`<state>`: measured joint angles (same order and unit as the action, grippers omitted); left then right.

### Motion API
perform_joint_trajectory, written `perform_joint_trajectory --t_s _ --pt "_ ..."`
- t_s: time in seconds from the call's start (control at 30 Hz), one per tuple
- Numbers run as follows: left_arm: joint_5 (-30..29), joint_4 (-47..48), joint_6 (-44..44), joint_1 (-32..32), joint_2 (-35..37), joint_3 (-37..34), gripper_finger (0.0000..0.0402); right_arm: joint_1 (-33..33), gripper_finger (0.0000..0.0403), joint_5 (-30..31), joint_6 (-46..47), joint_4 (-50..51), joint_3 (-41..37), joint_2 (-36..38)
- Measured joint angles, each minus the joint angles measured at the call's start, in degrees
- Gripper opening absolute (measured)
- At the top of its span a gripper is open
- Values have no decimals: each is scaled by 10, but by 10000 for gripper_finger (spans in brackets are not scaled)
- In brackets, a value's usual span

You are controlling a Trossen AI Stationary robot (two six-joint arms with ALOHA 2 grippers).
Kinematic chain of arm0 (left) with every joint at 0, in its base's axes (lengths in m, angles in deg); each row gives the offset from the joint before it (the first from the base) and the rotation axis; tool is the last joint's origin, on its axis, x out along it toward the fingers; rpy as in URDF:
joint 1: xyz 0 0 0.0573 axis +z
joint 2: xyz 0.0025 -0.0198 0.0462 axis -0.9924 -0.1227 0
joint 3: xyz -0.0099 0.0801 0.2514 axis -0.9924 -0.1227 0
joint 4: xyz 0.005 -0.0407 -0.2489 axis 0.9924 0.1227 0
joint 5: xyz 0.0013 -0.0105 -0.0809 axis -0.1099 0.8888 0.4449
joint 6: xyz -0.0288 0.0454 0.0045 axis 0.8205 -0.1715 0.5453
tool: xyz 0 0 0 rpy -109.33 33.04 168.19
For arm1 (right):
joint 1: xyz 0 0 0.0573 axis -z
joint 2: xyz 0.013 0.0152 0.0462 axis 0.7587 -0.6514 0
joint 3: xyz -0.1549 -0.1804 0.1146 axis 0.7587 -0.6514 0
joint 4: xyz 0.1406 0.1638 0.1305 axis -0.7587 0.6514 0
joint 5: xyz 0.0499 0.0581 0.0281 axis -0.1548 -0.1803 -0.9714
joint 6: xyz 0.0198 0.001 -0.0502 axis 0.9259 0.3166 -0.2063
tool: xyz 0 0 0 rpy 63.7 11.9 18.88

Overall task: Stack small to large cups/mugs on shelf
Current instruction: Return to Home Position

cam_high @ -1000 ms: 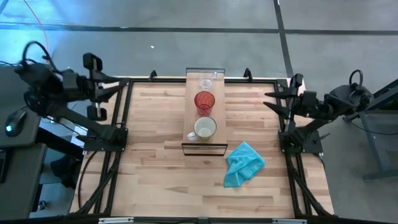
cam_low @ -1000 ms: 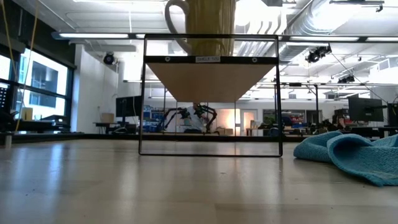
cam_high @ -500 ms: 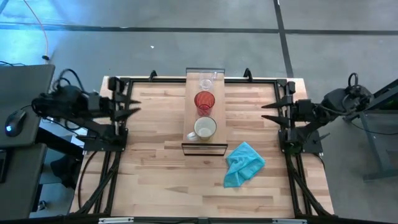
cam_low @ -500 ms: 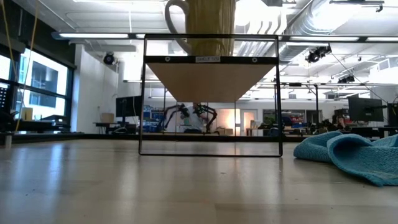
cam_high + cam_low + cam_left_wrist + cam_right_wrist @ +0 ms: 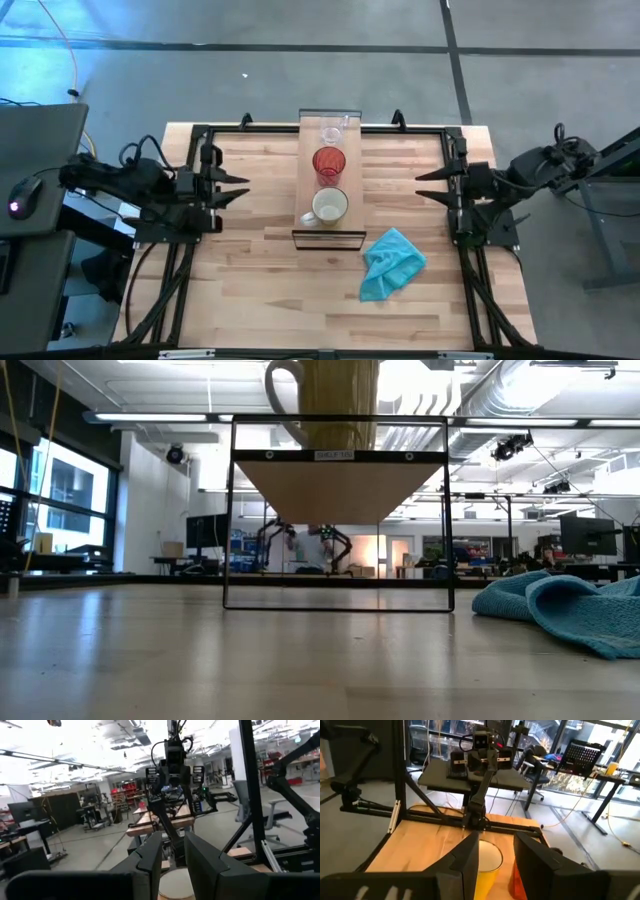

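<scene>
The shelf (image 5: 330, 185) stands mid-table on its dark end frames. Three vessels stand in a row along its board. The clear glass (image 5: 331, 134) is at the far end, the red cup (image 5: 329, 163) in the middle and the cream mug (image 5: 329, 205) at the near end. My left gripper (image 5: 238, 187) hovers open over the table's left part, pointing level at the shelf. My right gripper (image 5: 423, 186) hovers open over the right part, facing it. The mug (image 5: 175, 882) shows between my left gripper's fingers, farther off. The right wrist view shows the mug (image 5: 487, 862) and the red cup (image 5: 517, 875).
A crumpled teal cloth (image 5: 393, 262) lies on the table near the shelf's near right corner. Black frame rails (image 5: 190, 190) run along the table's left and right edges. In the low view the mug (image 5: 325, 390) stands on top of the shelf (image 5: 338, 470).
My left gripper has come down from high beyond the table's left edge. It has swung in over the table toward the shelf and now points level at it. My right gripper has tipped slightly and shifted a little toward the near edge. The cups and the shelf have kept still.
</scene>
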<state>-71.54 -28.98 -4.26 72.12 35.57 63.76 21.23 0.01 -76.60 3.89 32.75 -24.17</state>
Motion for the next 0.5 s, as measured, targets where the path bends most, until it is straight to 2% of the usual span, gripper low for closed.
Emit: perform_joint_trajectory --t_s 0.13,0.27,0.5 --pt "-1 -6 25 0 10 -34 74 0 116 9 8 -28 -65 18" --pt "-14 -51 38 0 26 -85 74 7 116 58 8 -107 -176 69" --pt "-15 -221 6 7 47 -199 74 28 116 20 -11 -263 -341 192"
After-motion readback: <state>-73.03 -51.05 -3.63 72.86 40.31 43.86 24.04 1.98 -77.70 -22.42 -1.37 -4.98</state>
